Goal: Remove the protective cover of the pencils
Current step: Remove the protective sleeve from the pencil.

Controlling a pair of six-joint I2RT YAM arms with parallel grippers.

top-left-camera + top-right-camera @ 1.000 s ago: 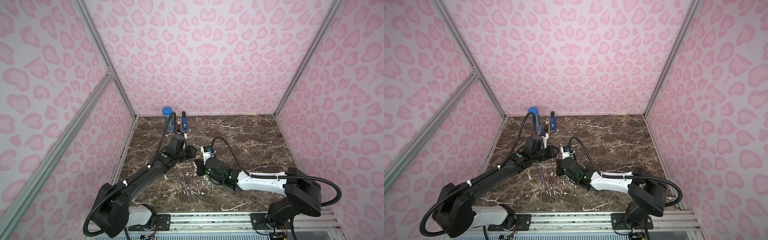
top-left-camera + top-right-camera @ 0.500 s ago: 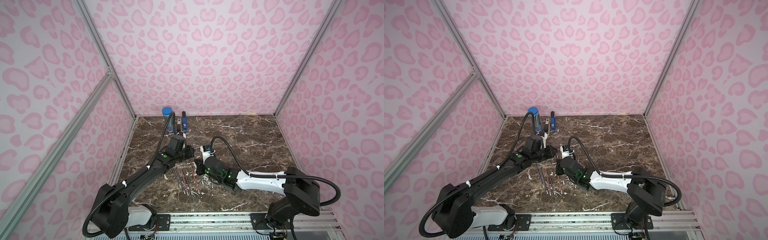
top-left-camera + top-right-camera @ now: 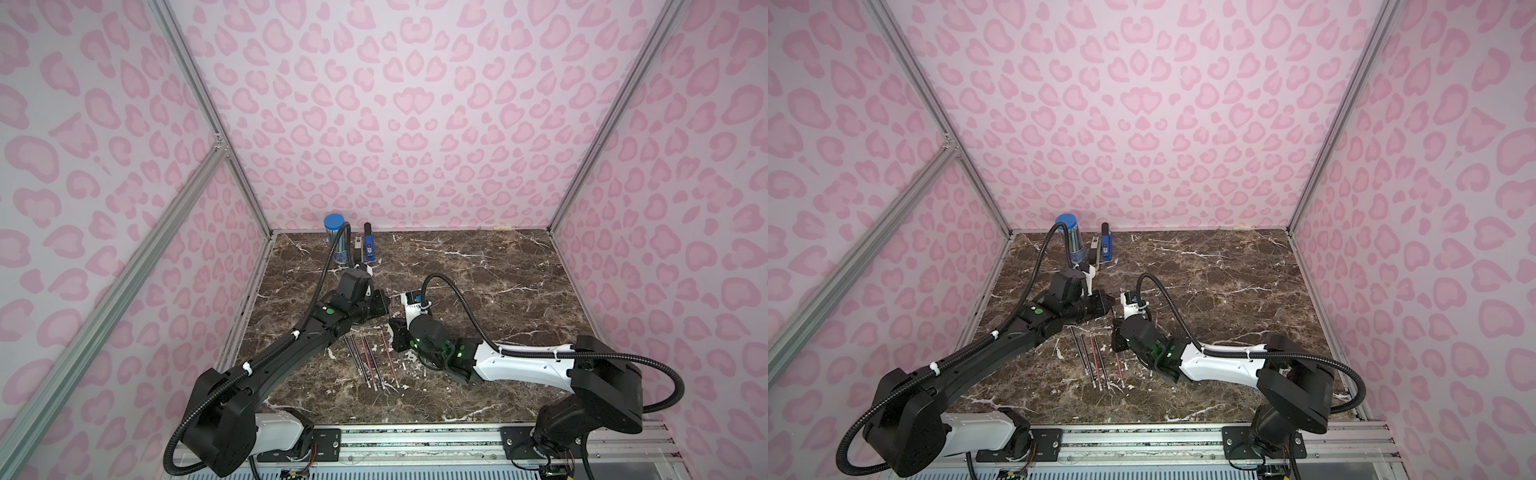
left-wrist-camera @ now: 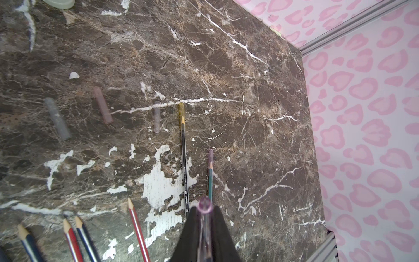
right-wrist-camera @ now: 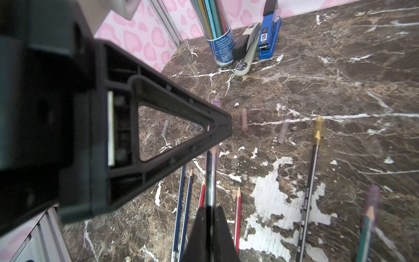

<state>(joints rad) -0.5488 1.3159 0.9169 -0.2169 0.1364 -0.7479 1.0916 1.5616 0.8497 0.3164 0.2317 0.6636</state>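
Above the marble table, my right gripper [image 5: 210, 207] is shut on a dark grey pencil [image 5: 210, 181]. Its far end wears a clear purple protective cover [image 5: 215, 102]. My left gripper [image 4: 204, 209] is shut on that cover [image 4: 204, 205], whose round end pokes out between the black fingers [image 4: 192, 226]. In both top views the two grippers [image 3: 384, 309] [image 3: 392, 328] meet tip to tip over the table's middle left. Several loose pencils [image 3: 368, 361] [image 3: 1096, 361] lie beneath them. One black pencil keeps a yellow cover [image 4: 181, 112], a green one a purple cover [image 4: 210, 156].
Three loose covers [image 4: 56, 118] [image 4: 103, 105] [image 4: 157, 116] lie on the table. A clear blue-lidded tube [image 3: 337, 241] of pencils and two staplers [image 3: 368, 247] [image 5: 244, 52] stand at the back left corner. Pink walls close in three sides.
My left gripper has closed onto the purple cover at the pencil's end. Both arms have hardly shifted.
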